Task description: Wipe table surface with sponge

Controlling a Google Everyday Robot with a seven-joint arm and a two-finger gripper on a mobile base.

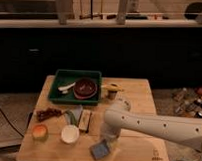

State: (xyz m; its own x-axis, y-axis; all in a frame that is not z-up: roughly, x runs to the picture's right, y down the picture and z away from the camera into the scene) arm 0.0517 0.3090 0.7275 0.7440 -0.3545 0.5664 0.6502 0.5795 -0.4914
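Camera view: sponge (100, 150) is seen flat on the table surface (139, 99), near the front edge, a little right of centre, turned at an angle to the plank seams. Gripper (107, 141) is placed right at the sponge's upper edge, touching it or nearly so; whether the sponge is actually clamped cannot be told, jaw state not visible. White arm (158, 126) is stretched in from the right edge, low over the tabletop, with its bulky elbow section bent down toward the sponge. White cup (69, 134) is found just left of the sponge, apart from it. Light tan narrow block (85, 121) lies behind the cup, lengthwise front to back. A pale green-grey item (73, 115) is set just beside the block on its left; type not identifiable. Orange round object (40, 132) is placed near the front left corner, with a reddish-brown cluster (48, 113) behind it. Green tray (58, 86) is set at the back left; a dark red bowl (85, 88) and a white item (66, 87) are held in it. Small cup (112, 90) with something yellow across it is seen right of the tray. Small dark mark (155, 158) is noted by the front right corner.
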